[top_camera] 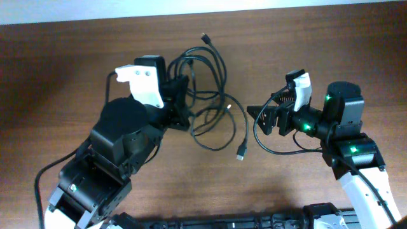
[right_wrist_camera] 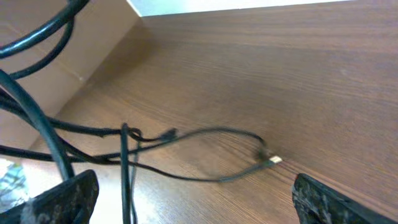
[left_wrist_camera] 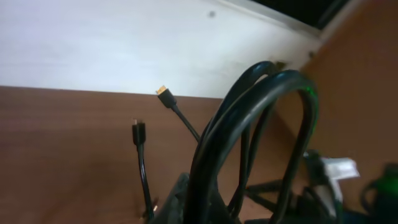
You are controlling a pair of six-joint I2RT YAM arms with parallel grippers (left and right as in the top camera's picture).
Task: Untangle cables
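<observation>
Black thin cables, looped in a tangle, are clamped by left gripper as anchor; right gripper stands wide apart, empty, facing loose strands.

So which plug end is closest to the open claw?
The light-tipped plug in the middle, just ahead of the right gripper; the top plug and bottom plug lie farther off.
</observation>
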